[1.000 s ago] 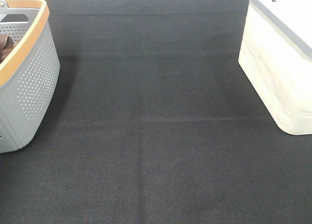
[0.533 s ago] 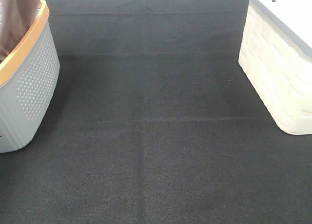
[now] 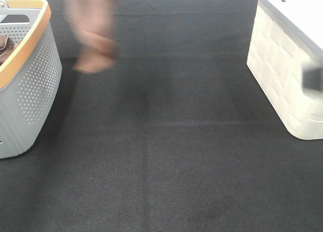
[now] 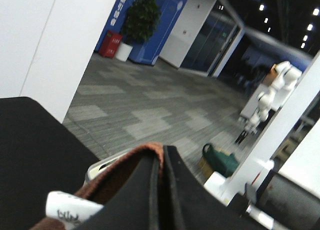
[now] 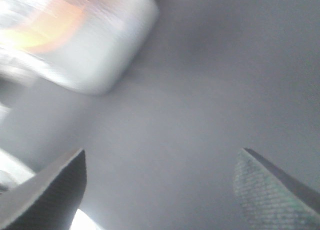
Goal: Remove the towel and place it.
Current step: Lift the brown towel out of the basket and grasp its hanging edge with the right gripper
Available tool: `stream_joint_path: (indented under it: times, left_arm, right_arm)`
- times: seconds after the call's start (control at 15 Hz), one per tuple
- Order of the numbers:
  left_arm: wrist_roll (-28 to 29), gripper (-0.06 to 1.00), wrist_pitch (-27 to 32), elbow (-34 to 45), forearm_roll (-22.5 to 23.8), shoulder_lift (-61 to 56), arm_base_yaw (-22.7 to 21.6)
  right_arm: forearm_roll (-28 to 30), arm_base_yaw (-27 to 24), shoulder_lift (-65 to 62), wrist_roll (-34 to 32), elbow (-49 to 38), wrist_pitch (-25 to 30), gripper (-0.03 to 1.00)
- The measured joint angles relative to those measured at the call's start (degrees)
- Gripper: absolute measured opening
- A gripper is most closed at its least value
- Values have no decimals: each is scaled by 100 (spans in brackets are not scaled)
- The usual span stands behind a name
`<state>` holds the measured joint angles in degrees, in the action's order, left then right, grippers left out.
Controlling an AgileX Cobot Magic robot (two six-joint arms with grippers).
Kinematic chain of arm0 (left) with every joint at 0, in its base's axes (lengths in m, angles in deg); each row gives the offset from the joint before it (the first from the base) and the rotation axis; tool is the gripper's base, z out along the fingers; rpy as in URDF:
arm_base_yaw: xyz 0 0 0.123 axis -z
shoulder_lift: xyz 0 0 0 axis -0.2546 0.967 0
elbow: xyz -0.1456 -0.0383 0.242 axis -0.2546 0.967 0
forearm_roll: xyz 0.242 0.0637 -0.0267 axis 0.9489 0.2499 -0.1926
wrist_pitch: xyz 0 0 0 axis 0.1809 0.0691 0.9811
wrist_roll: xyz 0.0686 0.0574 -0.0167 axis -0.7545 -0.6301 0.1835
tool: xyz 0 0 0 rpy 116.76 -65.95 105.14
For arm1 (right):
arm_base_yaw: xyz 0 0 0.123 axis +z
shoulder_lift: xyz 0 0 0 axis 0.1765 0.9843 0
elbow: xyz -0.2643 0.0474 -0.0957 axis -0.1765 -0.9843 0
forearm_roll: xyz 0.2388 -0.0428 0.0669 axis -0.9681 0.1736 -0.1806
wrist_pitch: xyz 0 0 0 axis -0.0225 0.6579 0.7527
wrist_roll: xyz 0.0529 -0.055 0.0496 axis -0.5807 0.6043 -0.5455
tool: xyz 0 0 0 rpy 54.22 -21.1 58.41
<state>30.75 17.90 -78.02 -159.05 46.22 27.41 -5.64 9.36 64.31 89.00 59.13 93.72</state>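
Grip: left gripper (image 4: 162, 157), jaws pressed together, pinches the soft reddish-brown microfibre towel (image 3: 93, 38) aloft at 11 o'clock, likely to clear the grey perforated orange-rimmed plastic basket (image 3: 35, 85) at 9 o'clock | Other arm: right gripper (image 5: 160, 190) spread, empty, at 3 o'clock.

One table (image 3: 166, 156) with a black cover carries two containers: one grey perforated basket (image 3: 35, 85) with an orange rim and one cream storage box (image 3: 282, 75) with a grey lid. There is one reddish-brown towel (image 3: 93, 40) in the air, blurred, with one white printed label (image 4: 70, 210) by it. One more patch of brown cloth (image 3: 4, 46) shows inside the basket, too little to tell whether it is a second towel. Two pairs of jaws show, one in each wrist view. The room behind holds one potted plant (image 4: 141, 15), one red box (image 4: 109, 44) and one white humanoid robot (image 4: 272, 92).
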Motion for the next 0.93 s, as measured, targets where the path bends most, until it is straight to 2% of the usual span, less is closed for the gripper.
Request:
stream_joint_path:
  times: [0.07, 0.2, 0.27, 0.47, 0.6, 0.67, 0.73, 0.8, 0.87, 0.93]
  left_arm:
    - [17, 0, -97, 0, 413, 40, 298]
    - [458, 0, -189, 0, 1421, 149, 785]
    - [1100, 0, -189, 0, 2418, 218, 1112]
    - [2458, 0, -183, 0, 4343, 315, 1702]
    - [3231, 0, -46, 0, 5397, 395, 2091]
    - [3438, 0, 23, 0, 5695, 441, 2252]
    - [3558, 0, 132, 0, 5879, 481, 2389]
    - [3558, 0, 132, 0, 5879, 481, 2389]
    - [3621, 0, 218, 0, 5970, 504, 2504]
    - [3638, 0, 298, 0, 6039, 510, 2624]
  right_arm:
    - [-372, 0, 155, 355, 126, -6, 76]
    - [-1369, 0, 613, 1117, 390, 138, 76]
    - [-1793, 0, 985, 1501, 561, 332, 76]
    - [-1994, 109, 1484, 2034, 951, 401, 73]
    - [-1919, 814, 1753, 2441, 1112, -63, 72]
    - [-1656, 1364, 1902, 2613, 1163, -584, 72]
    - [-1306, 1908, 2057, 2687, 1169, -1163, 72]
    - [-1306, 1908, 2057, 2687, 1169, -1163, 72]
    - [-808, 2550, 2246, 2733, 1169, -1748, 72]
    - [-103, 3443, 2555, 2744, 1169, -2670, 72]
